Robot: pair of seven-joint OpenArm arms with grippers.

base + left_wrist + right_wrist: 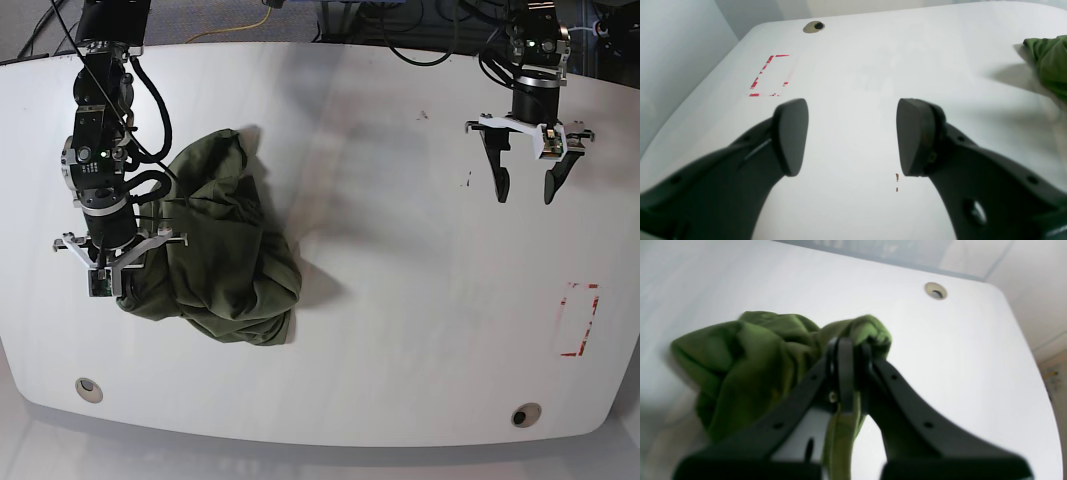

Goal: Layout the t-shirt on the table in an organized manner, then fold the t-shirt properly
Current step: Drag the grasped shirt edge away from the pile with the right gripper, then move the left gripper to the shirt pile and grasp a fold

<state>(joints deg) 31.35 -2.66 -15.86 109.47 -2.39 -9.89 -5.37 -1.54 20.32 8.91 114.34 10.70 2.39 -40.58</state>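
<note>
The olive-green t-shirt [225, 250] lies crumpled in a heap on the left part of the white table [400, 300]. My right gripper [115, 285] is at the heap's lower-left edge. In the right wrist view this gripper [853, 346] is shut on a bunched fold of the t-shirt [750, 353], and cloth hangs down between its fingers. My left gripper [525, 195] hovers open over bare table at the far right, well away from the cloth. In the left wrist view its jaws [851, 133] stand wide with nothing between them, and only a corner of the t-shirt [1050, 66] shows at the right edge.
A red dashed rectangle [580, 320] marks the table's right side. Grommet holes sit near the front edge at left [88, 388] and right [525, 414]. Small dark specks [467, 182] lie beside the left gripper. Cables run along the far edge.
</note>
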